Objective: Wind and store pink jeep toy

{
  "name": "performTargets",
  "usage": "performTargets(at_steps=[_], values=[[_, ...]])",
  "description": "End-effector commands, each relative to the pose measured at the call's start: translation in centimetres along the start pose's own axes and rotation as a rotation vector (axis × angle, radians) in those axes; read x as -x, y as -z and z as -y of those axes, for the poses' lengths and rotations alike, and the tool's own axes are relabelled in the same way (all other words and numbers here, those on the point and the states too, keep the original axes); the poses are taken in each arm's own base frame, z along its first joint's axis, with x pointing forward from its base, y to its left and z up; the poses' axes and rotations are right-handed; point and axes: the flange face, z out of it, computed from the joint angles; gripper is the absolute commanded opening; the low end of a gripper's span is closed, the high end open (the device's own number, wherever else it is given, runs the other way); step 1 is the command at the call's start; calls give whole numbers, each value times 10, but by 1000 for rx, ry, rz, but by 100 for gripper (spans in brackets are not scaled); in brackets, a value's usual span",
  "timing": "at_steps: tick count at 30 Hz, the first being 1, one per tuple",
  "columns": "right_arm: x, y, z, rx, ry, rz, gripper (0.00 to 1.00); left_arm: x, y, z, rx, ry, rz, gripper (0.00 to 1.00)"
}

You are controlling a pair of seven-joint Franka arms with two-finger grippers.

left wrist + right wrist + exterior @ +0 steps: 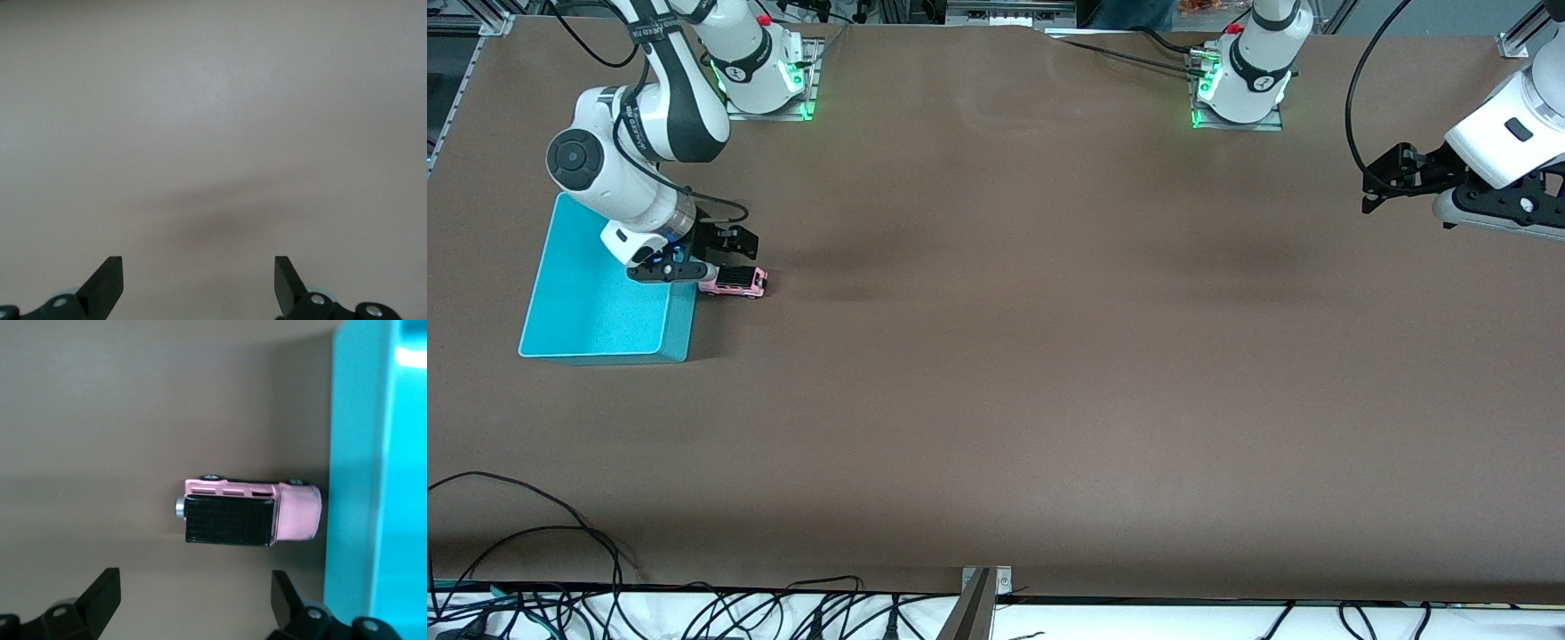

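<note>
Flagging risks first, biggest item down. The turquoise bin (596,302) sits at the right arm's end of the table, and its side wall is just beside the pink jeep toy (734,282), maybe touching its nose; can't tell which from the right wrist view. That wall is my main worry: if the right gripper (710,253) drops to straddle the jeep lengthwise, one finger likely clips the bin rim and shoves the bin or skews the grasp. It looks safer to close across the jeep's flanks.

Second risk: the jeep rolls. It stands on its wheels on the table, so an off-centre finger could push it away instead of pinching it. A wound spring could also send it off if released outside the bin.

Right gripper hangs low over the jeep and the bin's edge, jaws spread wide, holding nothing. Left gripper (1392,178) waits up in the air over the left arm's end of the table, jaws also wide and empty; its wrist view shows only bare table.

Jeep itself (250,515): tiny, boxy, pink body, black ribbed roof panel, dark wheels, a small silvery knob at the end pointing away from the bin. Hard plastic, by the look; small grip area.
</note>
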Motion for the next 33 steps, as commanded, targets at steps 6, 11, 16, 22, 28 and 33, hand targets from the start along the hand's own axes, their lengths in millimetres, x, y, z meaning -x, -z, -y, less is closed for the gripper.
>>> performTargets(at_steps=[6,11,16,22,28,33], values=[[6,-15,-5,-6,-286,-1,100,-1,3,0,15,11,-6,100],[3,-19,-5,-11,-489,-16,100,-1,3,0,14,11,-7,100],[2,-24,-10,-9,-620,-7,100,-1,3,0,14,11,-7,100],[-1,-36,-23,-2,-750,6,100,-1,4,0,14,11,-7,100],[-8,-38,-23,-33,-929,-41,100,-1,4,1,14,12,-7,100],[-10,-47,-23,-36,-1007,-46,100,-1,3,1,15,12,-6,100]])
